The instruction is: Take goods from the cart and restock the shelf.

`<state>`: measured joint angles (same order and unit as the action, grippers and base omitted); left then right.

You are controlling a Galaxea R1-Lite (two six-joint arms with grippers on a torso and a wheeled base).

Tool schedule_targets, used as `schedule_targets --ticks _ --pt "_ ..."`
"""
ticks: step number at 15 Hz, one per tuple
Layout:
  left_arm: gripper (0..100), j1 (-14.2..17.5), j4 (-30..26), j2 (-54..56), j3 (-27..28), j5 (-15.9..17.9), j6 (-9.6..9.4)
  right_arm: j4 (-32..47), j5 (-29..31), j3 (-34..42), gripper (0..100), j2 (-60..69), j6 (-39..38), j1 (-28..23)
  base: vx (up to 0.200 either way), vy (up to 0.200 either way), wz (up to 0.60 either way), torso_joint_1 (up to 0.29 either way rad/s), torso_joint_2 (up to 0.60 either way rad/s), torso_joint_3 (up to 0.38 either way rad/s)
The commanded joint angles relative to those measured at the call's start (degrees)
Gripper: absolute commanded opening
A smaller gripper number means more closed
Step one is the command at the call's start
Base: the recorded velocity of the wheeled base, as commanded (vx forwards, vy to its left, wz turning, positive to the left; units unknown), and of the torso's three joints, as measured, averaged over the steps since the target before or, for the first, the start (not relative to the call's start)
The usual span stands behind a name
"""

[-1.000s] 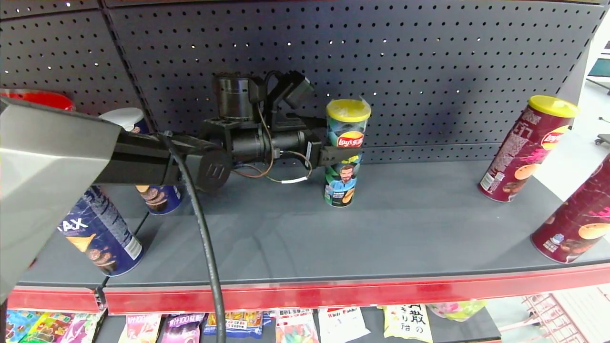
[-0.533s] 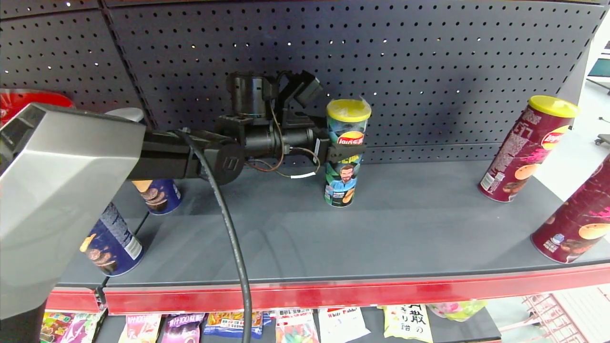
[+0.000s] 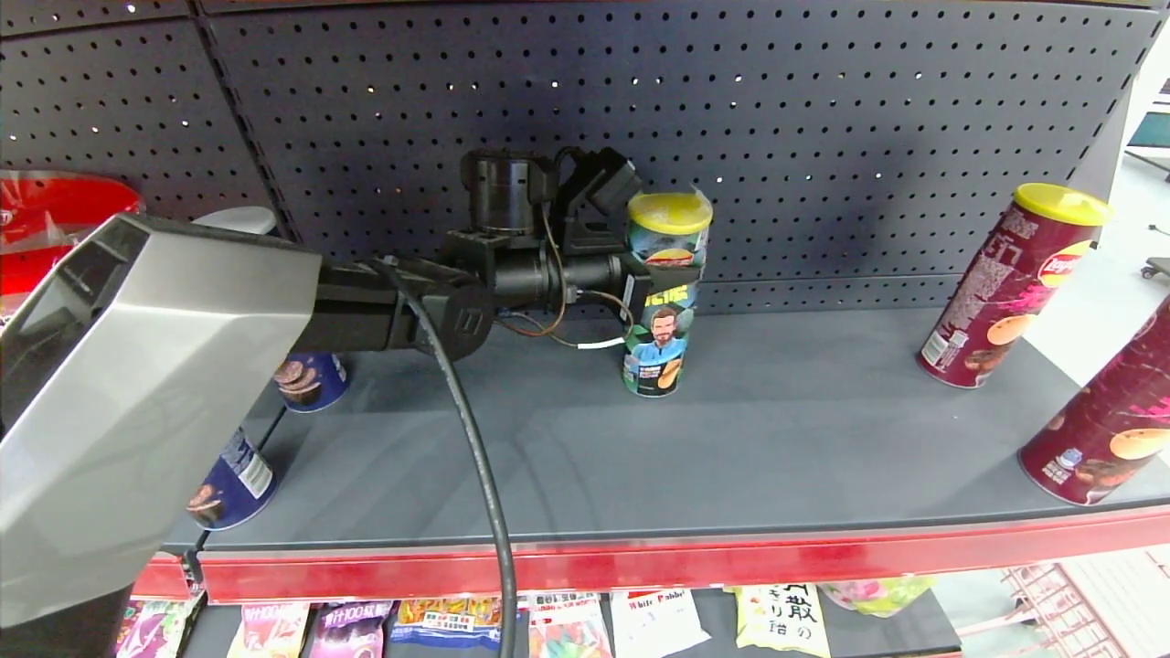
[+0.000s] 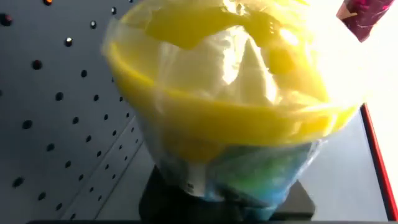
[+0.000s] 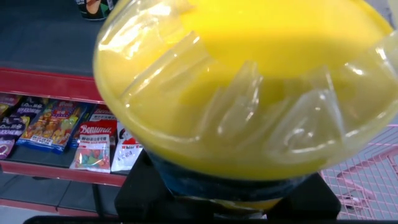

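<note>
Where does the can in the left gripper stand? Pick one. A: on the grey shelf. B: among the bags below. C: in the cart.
A: the left gripper clasps the yellow-lidded can, whose base sits on the grey shelf before the pegboard.

Light and image check: shelf bay dim, daylight coming in from the right.

Head view: pegboard [image 3: 823, 137] dark, with pinpoint light through its holes. Aisle floor [image 3: 1092, 311] at the right edge blown out white. Streaky sheen on the shelf [image 3: 777, 439] deck, glossy glare along its red lip [image 3: 695, 557]. Wide-angle bend: the lip bows and the maroon cans [image 3: 1010, 288] lean outward. Green can [image 3: 660, 352] evenly lit. Left wrist view: its yellow lid [image 4: 230, 106] smeared and soft, with whiteout at one corner. Right wrist view: blue can [image 5: 205, 182] too close to focus, its wrap film glinting. Snack bags [image 5: 56, 124] behind it crisper.
</note>
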<state>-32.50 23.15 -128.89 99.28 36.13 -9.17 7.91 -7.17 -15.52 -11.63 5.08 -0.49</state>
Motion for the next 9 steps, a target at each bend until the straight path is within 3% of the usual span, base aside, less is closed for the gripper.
schedule_targets --ticks 1,3,9 --pt "0 0.1 0.2 0.3 -0.6 0.0 -0.15 0.0 0.0 0.0 0 -0.1 0.0 0.0 0.000 0.000 0.00 0.000 0.00 0.000" --pt "0 0.1 0.3 2.9 -3.1 0.1 -0.15 0.0 0.0 -0.1 0 -0.1 0.0 0.0 0.000 0.000 0.00 0.000 0.00 0.000" --pt "0 -1.2 2.3 17.9 -24.6 0.0 0.55 -0.1 0.0 -0.5 0 -0.4 0.0 0.0 0.000 0.000 0.00 0.000 0.00 0.000"
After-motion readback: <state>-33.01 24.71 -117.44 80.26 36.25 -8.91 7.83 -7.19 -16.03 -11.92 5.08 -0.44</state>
